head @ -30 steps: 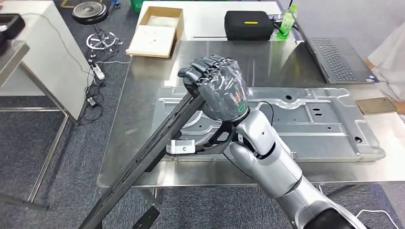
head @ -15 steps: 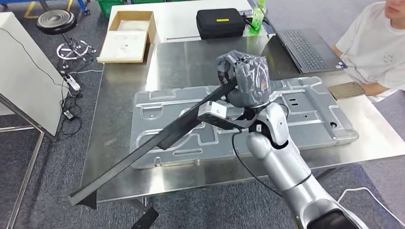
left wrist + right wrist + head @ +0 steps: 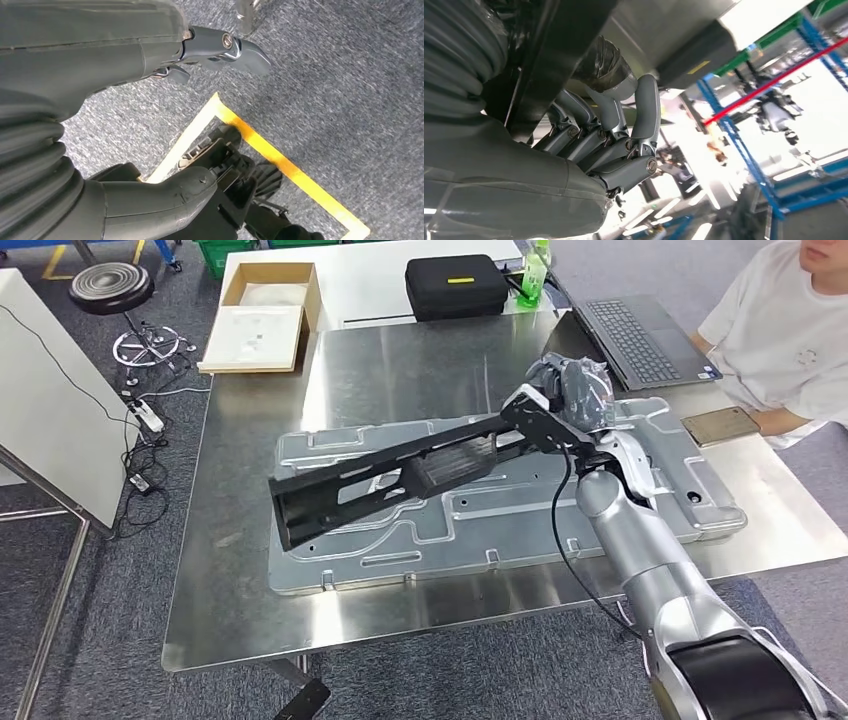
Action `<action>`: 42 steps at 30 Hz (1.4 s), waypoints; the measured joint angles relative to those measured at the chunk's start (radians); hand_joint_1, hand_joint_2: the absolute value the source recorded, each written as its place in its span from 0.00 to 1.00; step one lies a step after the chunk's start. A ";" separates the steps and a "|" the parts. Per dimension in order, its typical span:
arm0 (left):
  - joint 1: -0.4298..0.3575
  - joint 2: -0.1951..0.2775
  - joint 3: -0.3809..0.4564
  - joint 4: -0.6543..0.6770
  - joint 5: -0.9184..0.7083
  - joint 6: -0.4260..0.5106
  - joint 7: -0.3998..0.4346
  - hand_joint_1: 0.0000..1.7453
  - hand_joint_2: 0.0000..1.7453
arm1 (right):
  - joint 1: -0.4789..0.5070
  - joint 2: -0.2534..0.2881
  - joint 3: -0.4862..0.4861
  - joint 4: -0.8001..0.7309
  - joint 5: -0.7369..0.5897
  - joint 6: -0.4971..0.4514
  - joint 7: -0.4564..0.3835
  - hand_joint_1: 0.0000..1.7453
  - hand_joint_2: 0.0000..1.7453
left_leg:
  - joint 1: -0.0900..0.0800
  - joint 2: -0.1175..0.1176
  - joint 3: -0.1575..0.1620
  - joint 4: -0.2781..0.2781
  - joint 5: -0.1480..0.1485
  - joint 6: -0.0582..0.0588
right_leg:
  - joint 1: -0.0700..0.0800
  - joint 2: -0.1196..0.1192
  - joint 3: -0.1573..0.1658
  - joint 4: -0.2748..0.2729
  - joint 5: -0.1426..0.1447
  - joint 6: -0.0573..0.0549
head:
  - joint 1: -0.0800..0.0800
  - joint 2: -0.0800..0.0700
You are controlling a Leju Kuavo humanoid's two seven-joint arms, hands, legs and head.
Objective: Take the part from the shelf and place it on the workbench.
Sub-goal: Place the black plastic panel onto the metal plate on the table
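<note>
The free end of the part (image 3: 400, 475), a long black channel-shaped bar, lies at the left, over the near-left area of the stamped metal panel (image 3: 480, 540) that rests flat on the steel counter (image 3: 250, 570). From the head view it cannot be settled whether that end touches the panel or hangs just above it. The bar runs up and to the right across the panel.

At the right end, the right hand (image 3: 572, 392) is clamped on the bar; the right wrist view shows its fingers (image 3: 594, 145) curled tight round the black section. The left hand (image 3: 150, 45) hangs over the carpet floor with a yellow tape line; its fingers are open.

Risks, as judged:
- The bar is held at one end only. Its long unsupported length could lever it round in the grasp and drop the left end hard on the panel.
- Release before the bar lies flat could let it slide or tip on the ribbed panel surface, and scrape it.
- A swing of the held end to the right brings it near the laptop (image 3: 640, 335) and a person's sleeve (image 3: 780, 340) at the counter's far right corner.
- Resting on the panel, not the bare counter, may leave the bar unsteady.
</note>
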 joint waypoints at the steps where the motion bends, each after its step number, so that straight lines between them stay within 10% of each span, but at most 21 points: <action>1: 0.000 0.000 0.000 0.000 -0.001 -0.002 -0.001 0.00 1.00 | -0.006 -0.008 -0.006 0.022 0.003 0.000 -0.003 1.00 1.00 | 0.000 0.001 0.002 -0.002 0.000 -0.005 | 0.000 0.002 0.001 -0.003 0.002 -0.006 | 0.000 0.000; 4: 0.001 0.001 0.001 0.000 -0.004 -0.008 -0.004 0.00 1.00 | -0.030 -0.036 -0.024 0.084 0.013 0.000 -0.020 1.00 1.00 | 0.001 -0.001 -0.017 0.042 -0.034 -0.015 | -0.004 0.001 0.008 -0.013 0.005 -0.026 | 0.000 0.000; 7: 0.005 0.002 0.004 0.000 -0.006 -0.009 -0.007 0.00 1.00 | -0.050 -0.053 -0.035 0.133 0.018 0.001 -0.029 1.00 1.00 | 0.001 -0.002 -0.103 0.227 -0.120 -0.015 | 0.001 0.007 0.010 -0.015 0.004 -0.041 | 0.000 0.000; 9: 0.007 0.003 0.006 0.000 -0.007 -0.010 -0.009 0.00 1.00 | -0.052 -0.062 -0.043 0.159 0.021 0.001 -0.028 1.00 1.00 | 0.000 -0.003 -0.136 0.289 -0.124 -0.011 | 0.007 0.015 0.012 -0.013 0.003 -0.045 | 0.000 0.000; 13: 0.007 0.006 0.008 0.000 -0.009 -0.012 -0.012 0.00 1.00 | -0.058 -0.077 -0.058 0.185 0.024 0.001 -0.027 0.00 0.00 | -0.010 -0.005 -0.037 0.071 -0.008 0.017 | 0.017 0.025 0.015 -0.008 -0.002 -0.044 | 0.000 0.000; 16: 0.005 0.009 0.008 0.000 -0.021 -0.004 -0.014 0.00 1.00 | -0.069 -0.087 -0.072 0.206 0.029 -0.005 -0.019 0.00 0.00 | -0.018 -0.006 -0.003 -0.001 0.004 0.023 | 0.014 0.025 0.011 -0.009 0.000 -0.032 | 0.000 0.000; 19: 0.003 0.009 0.008 0.000 -0.029 0.005 -0.017 0.00 0.25 | -0.071 -0.093 -0.093 0.226 0.031 -0.016 0.001 0.00 0.00 | -0.011 -0.004 0.007 -0.024 0.018 0.031 | 0.011 0.023 0.002 0.010 -0.015 -0.016 | 0.001 0.000; 20: 0.002 0.009 0.008 0.000 -0.030 0.006 -0.017 0.00 0.00 | -0.075 -0.094 -0.102 0.234 0.029 -0.017 0.010 0.00 0.25 | -0.008 -0.003 0.011 -0.031 0.022 0.033 | 0.008 0.021 -0.015 0.047 -0.037 -0.010 | 0.002 0.000; 23: 0.001 0.009 0.008 0.000 -0.028 0.005 -0.017 0.00 0.00 | -0.083 -0.097 -0.135 0.267 0.011 -0.006 0.037 0.00 1.00 | -0.007 -0.002 0.013 -0.033 0.023 0.035 | -0.007 0.018 -0.100 0.217 -0.109 0.009 | 0.003 0.000; 25: 0.002 0.010 0.008 0.000 -0.028 0.005 -0.017 0.00 0.00 | -0.083 -0.099 -0.154 0.292 -0.002 0.003 0.049 0.00 1.00 | -0.004 -0.002 0.013 -0.029 0.020 0.030 | -0.019 0.014 -0.113 0.232 -0.090 0.021 | 0.003 0.000; 28: 0.002 0.012 0.008 0.000 -0.029 0.005 -0.018 0.00 0.00 | -0.093 -0.103 -0.175 0.317 -0.014 0.005 0.057 0.00 1.00 | 0.001 -0.002 0.012 -0.013 0.006 0.012 | -0.031 0.006 -0.031 0.059 -0.004 0.035 | 0.003 0.000; 34: 0.003 0.014 0.009 0.000 -0.032 0.007 -0.018 0.00 0.00 | -0.117 -0.104 -0.200 0.345 -0.026 0.004 0.071 0.00 1.00 | 0.005 -0.003 0.008 0.008 -0.018 -0.019 | -0.019 0.008 0.007 -0.007 0.005 -0.009 | 0.002 0.000; 39: 0.007 0.014 0.009 0.000 -0.032 0.007 -0.018 0.00 0.00 | -0.122 -0.104 -0.204 0.360 -0.025 0.004 0.074 0.00 1.00 | 0.005 -0.005 -0.114 0.277 -0.140 -0.017 | -0.006 0.007 0.010 -0.010 0.006 -0.033 | 0.001 0.000; 42: 0.008 0.014 0.009 0.000 -0.032 0.007 -0.018 0.00 0.00 | -0.123 -0.104 -0.205 0.367 -0.025 0.004 0.074 0.00 1.00 | 0.000 -0.006 -0.069 0.186 -0.070 -0.003 | 0.001 0.010 0.013 -0.008 0.006 -0.034 | 0.001 0.000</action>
